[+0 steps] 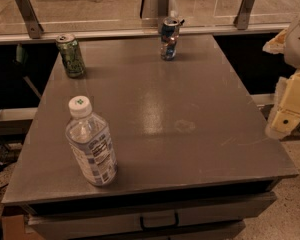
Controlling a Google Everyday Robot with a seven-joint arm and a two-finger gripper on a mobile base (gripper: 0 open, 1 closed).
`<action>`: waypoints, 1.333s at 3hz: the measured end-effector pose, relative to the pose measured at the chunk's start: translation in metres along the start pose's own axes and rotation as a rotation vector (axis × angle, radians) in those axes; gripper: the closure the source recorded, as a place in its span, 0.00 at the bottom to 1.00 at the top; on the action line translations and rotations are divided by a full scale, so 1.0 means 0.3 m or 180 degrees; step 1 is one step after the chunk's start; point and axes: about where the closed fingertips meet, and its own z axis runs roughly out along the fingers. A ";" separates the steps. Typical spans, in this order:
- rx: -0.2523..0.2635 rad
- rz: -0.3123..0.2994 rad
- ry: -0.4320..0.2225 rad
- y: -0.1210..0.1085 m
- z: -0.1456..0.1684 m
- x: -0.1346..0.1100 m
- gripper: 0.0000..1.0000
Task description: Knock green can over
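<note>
Item, green can (70,55): stood upright, long axis vertical, at the far left corner of the table (190,109); lay well apart from the gripper (289,115), to its left and farther back, with the whole tabletop between them. Item, gripper: hung off the table's right edge, beside it rather than over it; touched nothing seen; fully open. Also present: blue can (169,39), left of the gripper at the far edge, nearer than the green can; bottle (91,144), left and toward the front. Judgement: a long leftward reach, then a sideways push high on the can, likely required.
</note>
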 end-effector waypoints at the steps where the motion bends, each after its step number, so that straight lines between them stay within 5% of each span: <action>1: 0.0000 0.0000 -0.0001 0.000 0.000 0.000 0.00; 2: -0.0055 0.0002 -0.0140 -0.019 0.034 -0.059 0.00; 4: -0.0150 -0.0262 -0.0781 -0.127 0.205 -0.495 0.00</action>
